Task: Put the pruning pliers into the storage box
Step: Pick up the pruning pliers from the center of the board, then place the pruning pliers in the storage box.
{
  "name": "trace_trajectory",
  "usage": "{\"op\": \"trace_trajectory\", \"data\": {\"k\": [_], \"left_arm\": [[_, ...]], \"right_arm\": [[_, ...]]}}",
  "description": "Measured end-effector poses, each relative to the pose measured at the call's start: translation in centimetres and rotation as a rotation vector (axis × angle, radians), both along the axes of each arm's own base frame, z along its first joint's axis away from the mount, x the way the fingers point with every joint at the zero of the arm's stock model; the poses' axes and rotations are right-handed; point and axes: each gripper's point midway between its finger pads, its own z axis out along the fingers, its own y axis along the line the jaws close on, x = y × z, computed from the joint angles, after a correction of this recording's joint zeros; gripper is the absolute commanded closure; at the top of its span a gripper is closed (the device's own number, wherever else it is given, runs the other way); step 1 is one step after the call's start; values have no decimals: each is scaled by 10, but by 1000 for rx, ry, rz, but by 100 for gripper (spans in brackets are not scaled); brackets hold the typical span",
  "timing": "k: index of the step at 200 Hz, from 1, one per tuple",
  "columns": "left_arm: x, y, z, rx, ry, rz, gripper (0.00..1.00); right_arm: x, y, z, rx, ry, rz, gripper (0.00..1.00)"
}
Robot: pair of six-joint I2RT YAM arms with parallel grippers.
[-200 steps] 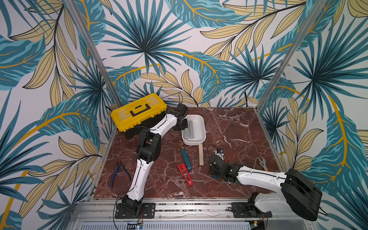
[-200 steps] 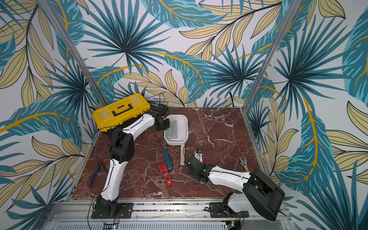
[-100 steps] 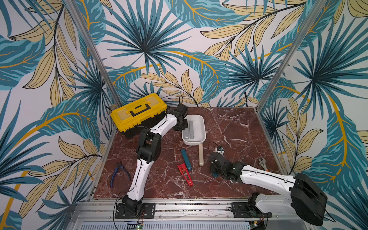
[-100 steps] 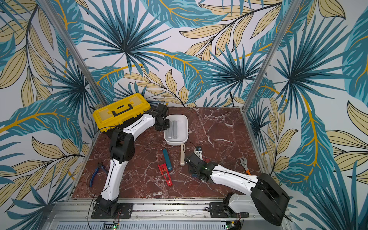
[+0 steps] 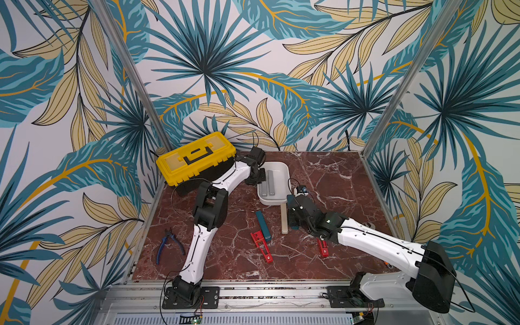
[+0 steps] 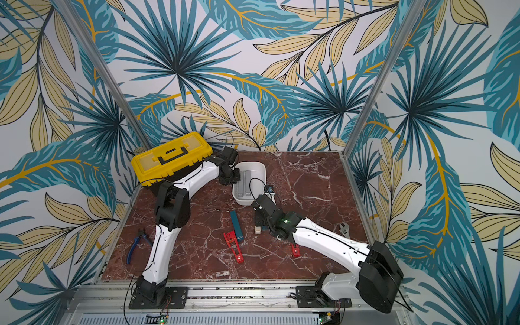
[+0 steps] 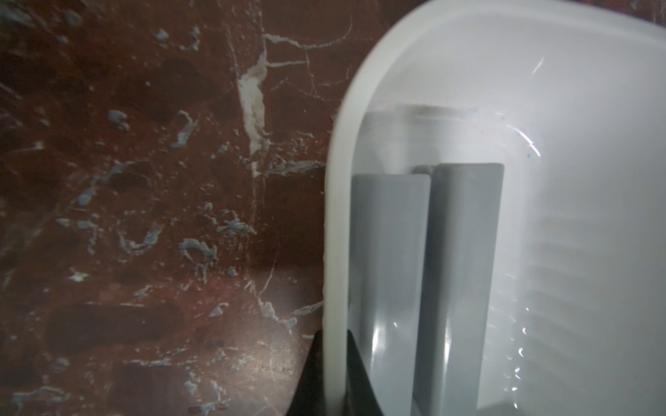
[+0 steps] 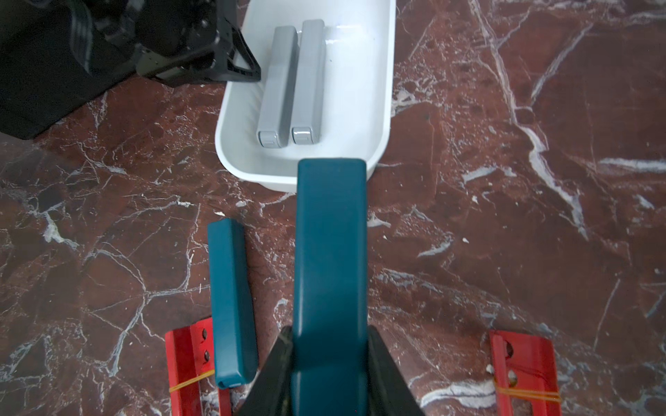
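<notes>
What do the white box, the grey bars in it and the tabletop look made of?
White box: plastic, glossy, smooth moulded rounded rim. Grey bars: likely plastic, satin, soft highlights. Tabletop: red-brown marble look with white veins; stone or printed surface, can't tell.

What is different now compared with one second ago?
The right claw, shut on a teal bar, carried it toward the storage box. The left claw stays clamped on the box rim. The two grey bars inside, the second teal bar, the red bar beside it and the beige bar did not move.
</notes>
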Motion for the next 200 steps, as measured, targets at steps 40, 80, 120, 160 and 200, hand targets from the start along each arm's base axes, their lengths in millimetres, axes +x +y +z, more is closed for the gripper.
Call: {"op": "trace_trajectory", "data": {"k": [40, 80, 120, 160, 200], "left_arm": [[0, -2, 0, -11, -6, -4, 100], [-1, -2, 0, -15, -9, -5, 100], [0, -2, 0, -17, -10, -6, 100], [0, -2, 0, -17, -11, -6, 100], [0, -2, 0, -18, -11, -6, 100]], "right_arm": [[21, 13, 13, -25, -25, 29, 100], [47, 4, 13, -52, -22, 2, 100], [64, 3, 0, -81, 9, 7, 100], [87, 11, -6, -91, 24, 17, 100], [116, 17, -4, -90, 15, 19, 100]]}}
